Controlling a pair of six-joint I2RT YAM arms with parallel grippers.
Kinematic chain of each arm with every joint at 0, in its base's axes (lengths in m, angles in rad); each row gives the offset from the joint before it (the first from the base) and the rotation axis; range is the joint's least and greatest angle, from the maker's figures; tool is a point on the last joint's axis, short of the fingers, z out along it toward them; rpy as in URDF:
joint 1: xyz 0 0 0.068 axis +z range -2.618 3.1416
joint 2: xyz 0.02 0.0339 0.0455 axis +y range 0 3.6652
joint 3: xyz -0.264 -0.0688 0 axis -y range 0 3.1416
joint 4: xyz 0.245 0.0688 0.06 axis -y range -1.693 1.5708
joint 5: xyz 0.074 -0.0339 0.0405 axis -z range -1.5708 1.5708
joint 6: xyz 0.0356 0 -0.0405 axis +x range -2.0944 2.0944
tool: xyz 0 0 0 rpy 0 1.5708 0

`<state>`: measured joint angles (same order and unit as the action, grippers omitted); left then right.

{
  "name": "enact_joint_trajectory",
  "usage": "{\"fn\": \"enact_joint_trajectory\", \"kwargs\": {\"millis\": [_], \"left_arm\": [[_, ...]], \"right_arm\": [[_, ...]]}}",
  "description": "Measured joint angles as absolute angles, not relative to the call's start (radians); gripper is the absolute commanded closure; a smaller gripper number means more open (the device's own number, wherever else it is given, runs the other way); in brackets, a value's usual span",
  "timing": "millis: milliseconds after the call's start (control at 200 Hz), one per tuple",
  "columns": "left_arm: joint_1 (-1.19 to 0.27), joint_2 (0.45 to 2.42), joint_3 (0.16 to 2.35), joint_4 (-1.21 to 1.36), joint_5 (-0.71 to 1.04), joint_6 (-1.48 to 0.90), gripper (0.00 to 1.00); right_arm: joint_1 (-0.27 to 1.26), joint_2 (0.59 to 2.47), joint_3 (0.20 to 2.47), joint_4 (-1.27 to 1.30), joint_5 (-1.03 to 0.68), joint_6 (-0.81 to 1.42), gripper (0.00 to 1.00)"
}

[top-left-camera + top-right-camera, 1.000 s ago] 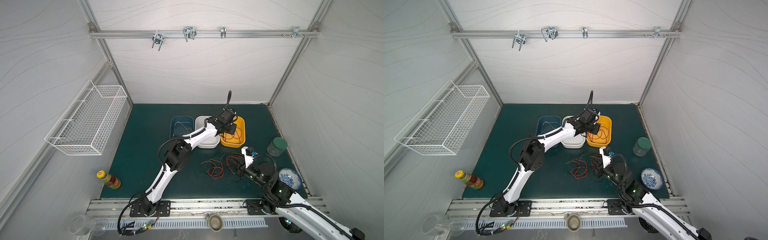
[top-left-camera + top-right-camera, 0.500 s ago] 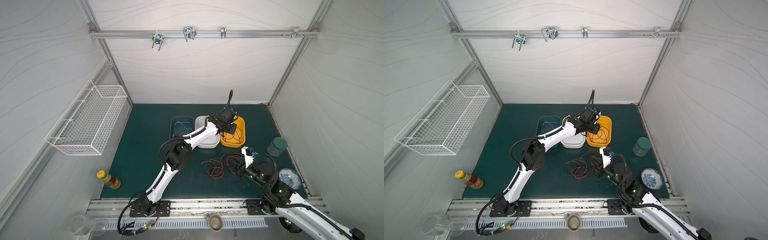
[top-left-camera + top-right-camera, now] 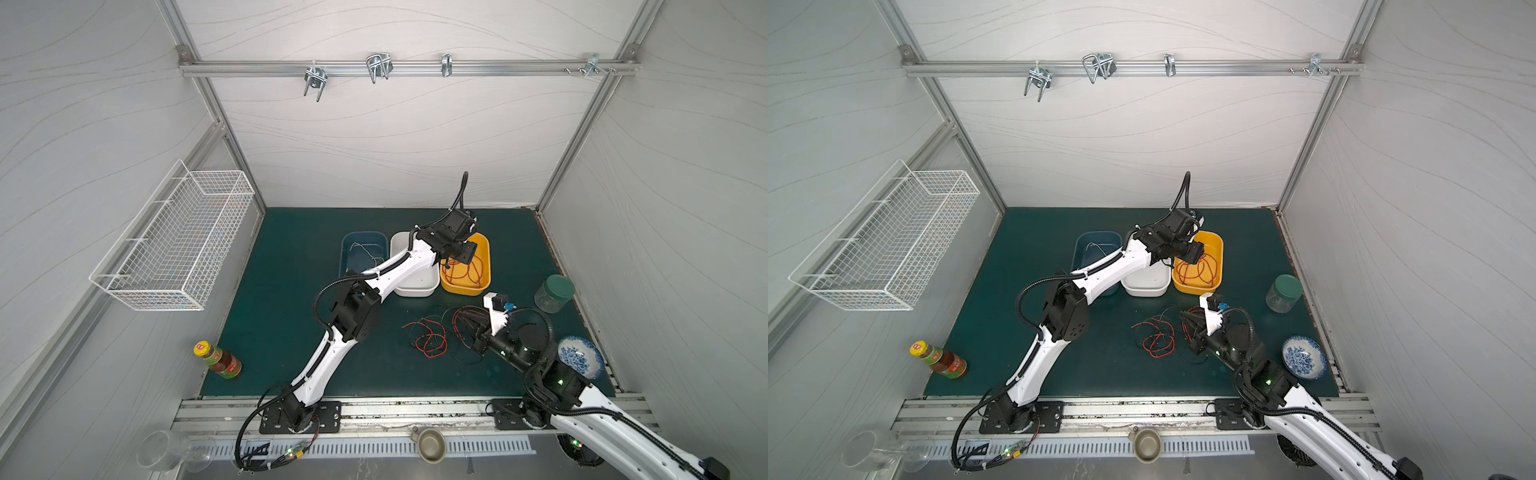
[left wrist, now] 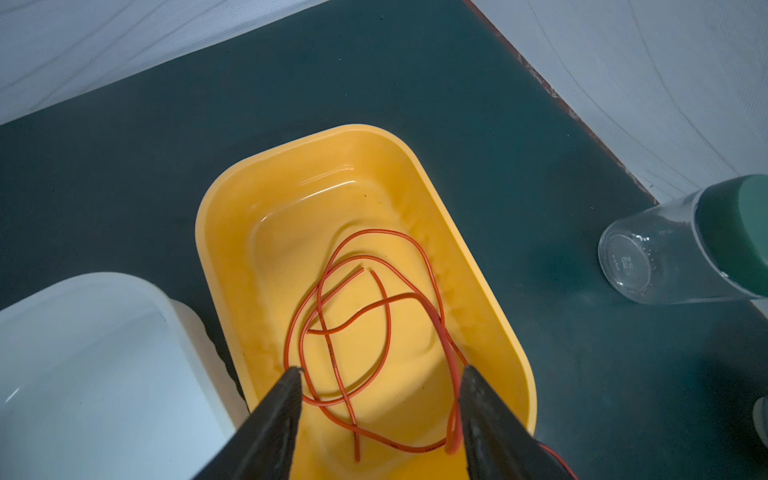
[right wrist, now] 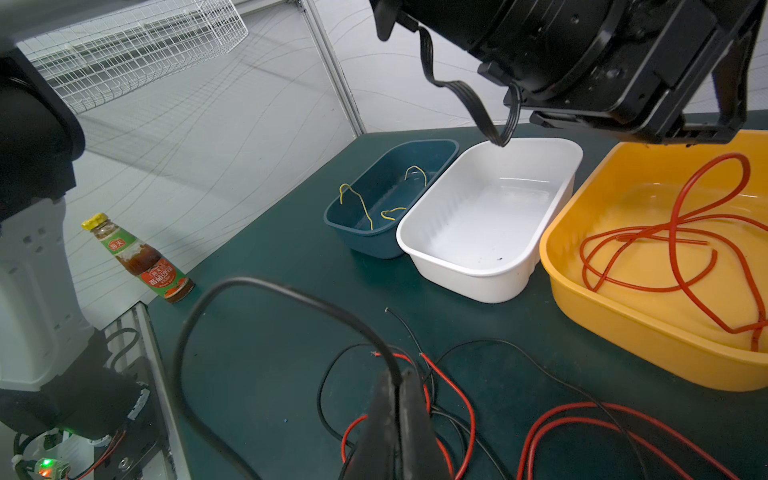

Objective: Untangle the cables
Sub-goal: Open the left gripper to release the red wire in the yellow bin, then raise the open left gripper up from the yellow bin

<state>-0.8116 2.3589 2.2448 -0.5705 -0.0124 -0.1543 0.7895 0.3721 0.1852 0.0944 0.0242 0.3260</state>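
While L gripper (image 4: 381, 369) is hanging open over the yellow bin (image 4: 216, 232) w/ red cables (image 4: 388, 328) lying inside and a pale-yellow cable (image 5: 361, 203) in the blue bin (image 5: 386, 158), R gripper (image 5: 399, 374) is pinching a black cable (image 5: 266, 286) in the red/black tangle (image 3: 430, 338) lying unsorted on the mat (image 3: 270, 291).

**A:** What does the right gripper (image 5: 397, 376) have?

**B:** Its black jaws are pressed together on a thick black cable (image 5: 249, 283), which arches away in a wide loop over the dark green mat (image 5: 270, 332).

**A:** And nearby?

**B:** Thin red and black wires (image 5: 582, 404) cross loosely on the mat beside the fingertips. Beyond them, three plastic tubs stand side by side. A dark teal tub (image 5: 361, 243) holds pale yellow wires (image 5: 361, 203). Next are a white tub (image 5: 478, 282) and a yellow tub (image 5: 644, 345) holding coiled red cable (image 5: 669, 228).

**A:** Anything else?

**B:** A yellow-capped glass sauce bottle (image 5: 141, 259) stands upright near the mat's edge.
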Motion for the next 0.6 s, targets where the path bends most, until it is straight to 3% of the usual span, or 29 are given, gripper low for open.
{"fn": "enact_joint_trajectory", "kwargs": {"millis": [490,600], "left_arm": [[-0.802,2.262,2.246,-0.57,-0.051,-0.155,0.09],[-0.792,2.195,2.246,-0.568,-0.061,-0.168,0.08]], "right_arm": [[0.784,0.372,0.185,0.094,0.024,0.326,1.0],[0.782,0.372,0.185,0.094,0.024,0.326,1.0]]}}
